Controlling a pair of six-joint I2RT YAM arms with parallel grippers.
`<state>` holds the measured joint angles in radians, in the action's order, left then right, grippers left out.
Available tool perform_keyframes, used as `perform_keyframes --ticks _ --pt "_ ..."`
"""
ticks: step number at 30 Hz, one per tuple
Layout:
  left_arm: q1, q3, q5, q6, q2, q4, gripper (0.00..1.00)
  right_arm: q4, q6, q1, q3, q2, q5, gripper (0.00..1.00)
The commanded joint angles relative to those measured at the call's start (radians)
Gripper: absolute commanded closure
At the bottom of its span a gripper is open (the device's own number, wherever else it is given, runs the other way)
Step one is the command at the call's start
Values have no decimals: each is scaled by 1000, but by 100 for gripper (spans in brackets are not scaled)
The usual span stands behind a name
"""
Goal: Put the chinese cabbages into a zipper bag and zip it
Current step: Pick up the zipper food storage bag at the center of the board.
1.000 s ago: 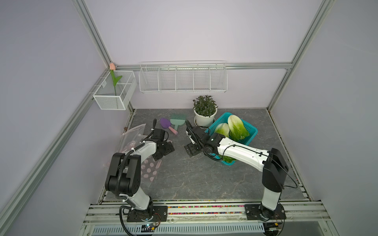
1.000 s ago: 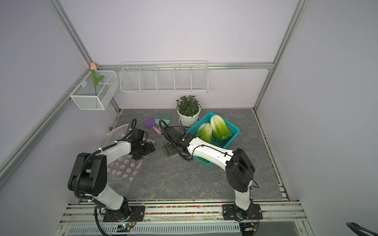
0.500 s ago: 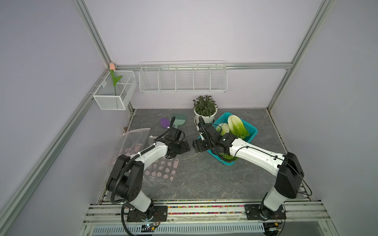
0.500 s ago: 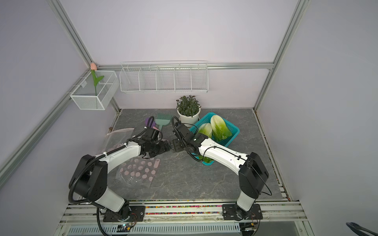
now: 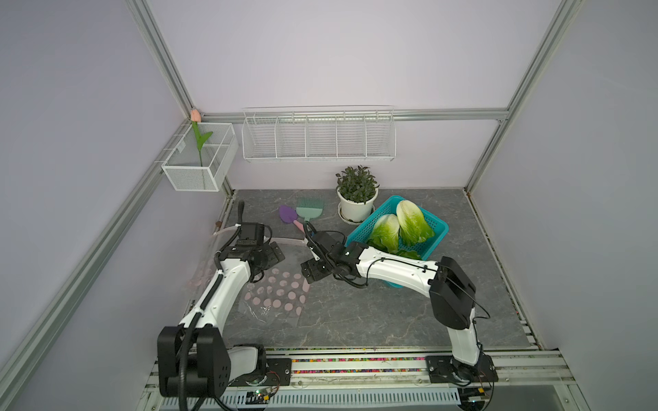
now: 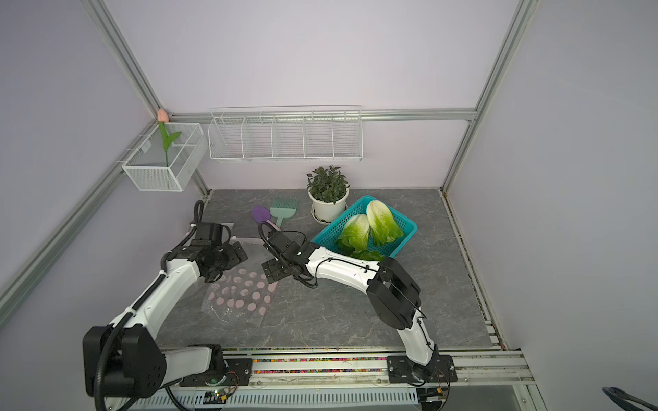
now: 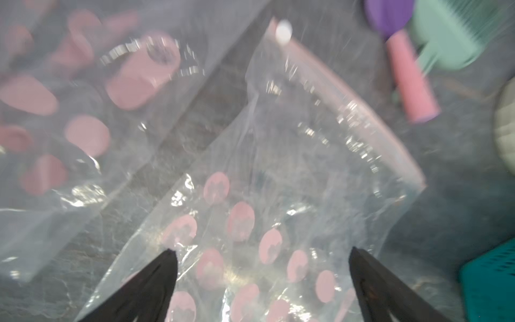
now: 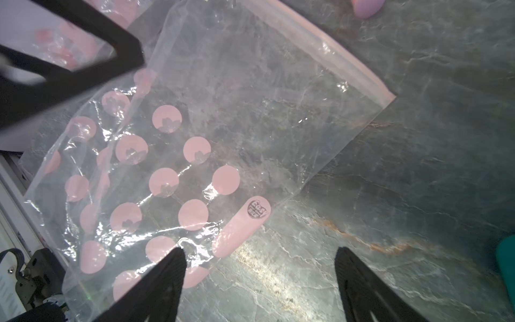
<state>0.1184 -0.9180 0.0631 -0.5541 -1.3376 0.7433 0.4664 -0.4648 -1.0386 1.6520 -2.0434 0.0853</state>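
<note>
Clear pink-dotted plastic zipper bag (image 8: pixel 250 125) lies flat. Left fingers (image 7: pixel 156 281) and right fingers (image 8: pixel 359 284) gape empty; best pinch opposite mouth lips.

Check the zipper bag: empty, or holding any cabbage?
Empty: the zipper bag lies flat, marble table showing through; chinese cabbages sit in the teal basket.
</note>
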Motion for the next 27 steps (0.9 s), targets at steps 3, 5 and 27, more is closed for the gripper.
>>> perform_keyframes --ticks 3,5,27 --pt "48 46 33 -10 -118 10 1 11 -5 5 35 -28 -9 13" --pt "51 72 32 -27 -136 -27 3 10 -3 12 46 -43 -17 13" --pt "92 226 -143 13 -113 -268 100 393 259 198 949 -637 -207 14"
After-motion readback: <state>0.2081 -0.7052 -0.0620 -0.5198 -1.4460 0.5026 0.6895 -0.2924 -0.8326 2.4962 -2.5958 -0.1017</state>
